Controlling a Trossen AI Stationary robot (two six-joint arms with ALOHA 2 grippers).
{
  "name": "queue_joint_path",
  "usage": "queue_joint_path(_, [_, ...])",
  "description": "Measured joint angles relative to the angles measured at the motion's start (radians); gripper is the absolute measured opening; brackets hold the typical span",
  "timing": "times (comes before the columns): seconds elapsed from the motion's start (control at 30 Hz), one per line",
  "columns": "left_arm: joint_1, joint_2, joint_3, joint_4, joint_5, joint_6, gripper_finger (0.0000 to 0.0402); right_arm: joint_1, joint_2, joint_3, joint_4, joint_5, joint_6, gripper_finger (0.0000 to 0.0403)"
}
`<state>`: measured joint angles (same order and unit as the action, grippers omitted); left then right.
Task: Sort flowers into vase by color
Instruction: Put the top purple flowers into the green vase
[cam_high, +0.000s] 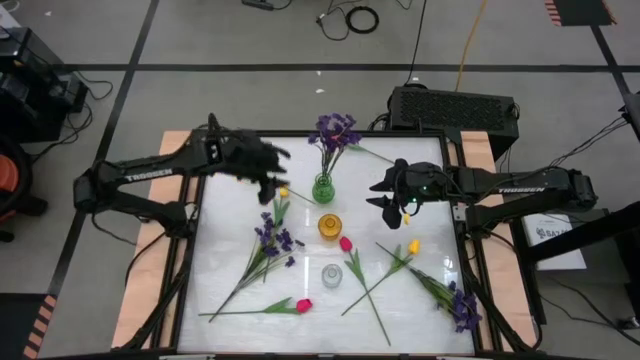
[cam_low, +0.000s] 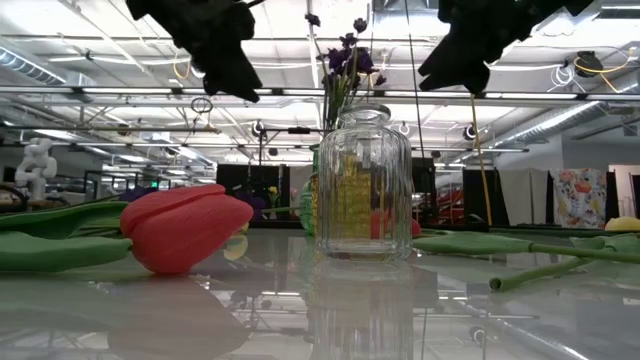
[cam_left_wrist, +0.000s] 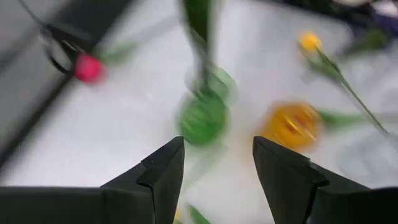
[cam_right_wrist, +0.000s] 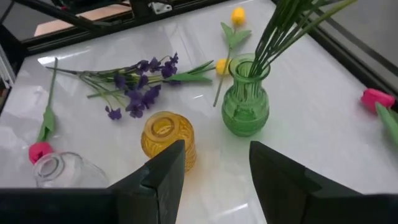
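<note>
Flowers (cam_high: 262, 240) are mostly lying loose; we are seeing purple sprigs (cam_high: 334, 130) in the green vase (cam_high: 323, 188), both grippers spread, empty.

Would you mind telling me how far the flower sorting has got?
Done: one purple sprig stands in the green vase. In hand: nothing; the left gripper and right gripper hover open and empty beside the vases. Left: the yellow vase and clear vase look empty, while two purple sprigs, pink tulips and yellow tulips lie on the table.
</note>
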<state>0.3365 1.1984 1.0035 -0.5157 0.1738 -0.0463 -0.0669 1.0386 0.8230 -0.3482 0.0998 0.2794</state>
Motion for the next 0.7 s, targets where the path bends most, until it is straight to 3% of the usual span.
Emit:
queue_joint_path(0.13, [-0.136,-0.001,-0.06,0.009,-0.062,-0.096,0.0199,0.005,0.0,0.0,-0.003,0.001,0.059,0.0171])
queue_joint_path(0.37, [-0.397,-0.05,-0.182,0.016,-0.408,-0.286,0.0199,0.064,0.0,0.0,-0.001,0.011,0.106,0.0171])
queue_joint_path(0.6, [-0.66,-0.111,-0.212,0.027,-0.534,-0.527,0.0199,0.15,0.003,0.0,-0.036,0.108,0.176,0.0171])
queue_joint_path(0.7, [-0.81,-0.105,-0.212,-0.015,-0.674,-0.663,0.0195,0.189,0.01,0.0,-0.058,0.159,0.196,0.0171])
